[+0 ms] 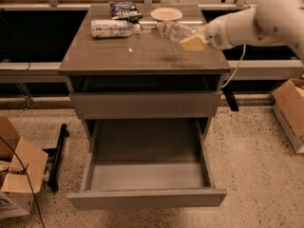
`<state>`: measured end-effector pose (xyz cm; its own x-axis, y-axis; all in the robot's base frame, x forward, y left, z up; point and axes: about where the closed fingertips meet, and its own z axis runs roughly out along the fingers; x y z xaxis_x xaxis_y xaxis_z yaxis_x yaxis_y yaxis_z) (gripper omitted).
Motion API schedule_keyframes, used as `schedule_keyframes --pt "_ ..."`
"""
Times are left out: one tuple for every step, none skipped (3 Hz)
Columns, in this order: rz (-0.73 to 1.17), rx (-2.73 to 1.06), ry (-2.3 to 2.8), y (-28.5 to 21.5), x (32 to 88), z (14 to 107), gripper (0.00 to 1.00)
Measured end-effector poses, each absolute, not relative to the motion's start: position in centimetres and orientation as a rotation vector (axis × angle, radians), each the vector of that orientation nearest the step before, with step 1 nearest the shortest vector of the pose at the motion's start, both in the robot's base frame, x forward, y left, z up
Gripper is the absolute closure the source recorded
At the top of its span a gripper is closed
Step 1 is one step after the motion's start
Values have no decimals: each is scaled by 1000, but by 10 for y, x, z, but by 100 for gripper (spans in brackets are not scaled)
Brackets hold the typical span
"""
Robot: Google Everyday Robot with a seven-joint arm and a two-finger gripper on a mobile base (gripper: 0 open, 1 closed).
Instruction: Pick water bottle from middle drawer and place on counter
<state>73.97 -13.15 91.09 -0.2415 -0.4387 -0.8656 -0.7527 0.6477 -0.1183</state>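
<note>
My gripper (194,41) reaches in from the right over the right part of the counter (142,56). It is shut on the water bottle (175,31), a small clear ribbed bottle held tilted, its cap end pointing left, just above the counter top. The middle drawer (147,196) is pulled wide open below, and its grey tray shows nothing inside. The drawer front above it (145,104) is shut.
A larger bottle with a white label (114,28) lies on its side at the counter's back left. A dark snack bag (124,9) and a pale plate (166,14) sit at the back. Cardboard boxes stand on the floor at left (16,179) and right (289,108).
</note>
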Motion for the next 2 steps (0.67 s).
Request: schedule_keyframes --pt "485 -1141 1814 -131 675 915 100" --pt "609 -1318 1746 -124 617 907 100"
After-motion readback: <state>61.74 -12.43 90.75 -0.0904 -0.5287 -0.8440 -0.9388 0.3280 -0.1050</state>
